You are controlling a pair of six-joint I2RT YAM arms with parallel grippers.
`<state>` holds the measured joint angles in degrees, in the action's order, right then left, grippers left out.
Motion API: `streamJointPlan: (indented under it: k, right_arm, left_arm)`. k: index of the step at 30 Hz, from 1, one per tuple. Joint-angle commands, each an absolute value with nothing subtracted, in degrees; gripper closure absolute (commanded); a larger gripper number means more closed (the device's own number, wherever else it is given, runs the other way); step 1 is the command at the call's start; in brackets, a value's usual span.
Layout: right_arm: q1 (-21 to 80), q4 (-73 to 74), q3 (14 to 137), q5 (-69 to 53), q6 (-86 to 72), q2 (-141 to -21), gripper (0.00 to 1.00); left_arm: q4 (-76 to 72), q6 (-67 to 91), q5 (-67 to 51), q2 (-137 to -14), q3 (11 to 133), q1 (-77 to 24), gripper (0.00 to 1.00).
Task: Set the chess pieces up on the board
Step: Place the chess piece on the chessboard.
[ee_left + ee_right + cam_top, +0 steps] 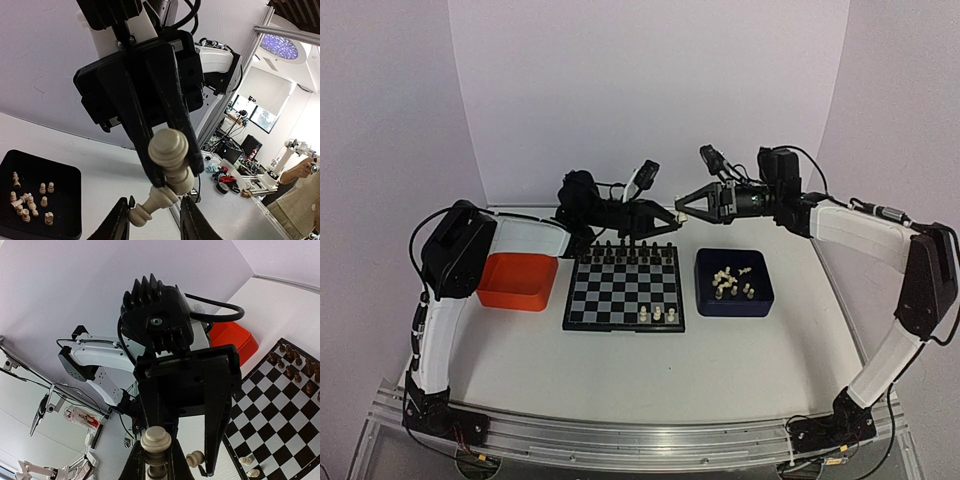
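Both grippers meet in the air behind the board (623, 290). My right gripper (682, 203) (156, 460) is shut on a cream-white chess piece (156, 440) (170, 150), whose ringed end sticks out past its fingertips. Just below it a slimmer cream piece (150, 205) (195, 458) slants between the fingers of my left gripper (672, 222) (152, 220). Its knob touches one finger and the jaws still stand apart around it. Three cream pieces (658, 315) stand on the board's near row. Several more lie in the dark blue tray (734, 295) (65, 175).
Black chessmen (625, 250) (295, 367) fill the board's far rows. An orange tray (517, 282) (235, 337) sits left of the board, under the left arm. The blue tray lies right of the board. White walls close off the back of the table.
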<state>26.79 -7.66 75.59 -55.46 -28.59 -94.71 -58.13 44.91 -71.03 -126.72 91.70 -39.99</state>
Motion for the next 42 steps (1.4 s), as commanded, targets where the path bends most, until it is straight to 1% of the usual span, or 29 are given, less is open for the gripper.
streamJointPlan:
  k: [1,4,5,13,17,26,34,39,42]
  right_arm:
    - [27.00,-9.58,77.49,-55.64,-27.97,-95.49,1.00]
    - [27.04,-9.58,77.12,-54.96,-27.76,-95.48,1.00]
    - [27.06,-9.57,76.87,-54.49,-27.59,-95.32,1.00]
    - [26.99,-9.16,74.77,-51.02,-25.61,-93.31,1.00]
    - [26.81,-8.12,73.05,-48.23,-23.74,-91.74,1.00]
    - [25.56,-1.85,67.94,-31.90,-15.88,-84.52,1.00]
    - [25.09,4.10,63.94,-15.98,-10.94,-78.16,1.00]
    - [25.12,5.80,62.28,-11.23,-9.75,-76.07,1.00]
    - [25.04,6.38,61.38,-7.97,-9.27,-74.91,1.00]
  left_arm:
    - [-61.75,45.44,-72.34,-124.92,91.48,-40.25,0.77]
    - [-61.70,45.42,-72.34,-124.87,91.29,-40.25,0.97]
    - [-61.53,45.16,-72.34,-124.77,91.15,-40.26,1.00]
    - [-54.77,40.48,-70.15,-123.92,90.76,-40.17,1.00]
    - [-48.66,36.67,-67.73,-122.92,90.44,-40.17,1.00]
    - [-33.92,29.71,-61.97,-122.23,92.09,-40.27,1.00]
    - [-14.76,24.57,-53.78,-126.78,102.84,-41.00,1.00]
    - [-5.96,21.38,-47.49,-130.15,110.15,-42.88,1.00]
    - [0.70,18.13,-41.79,-133.04,115.73,-44.77,1.00]
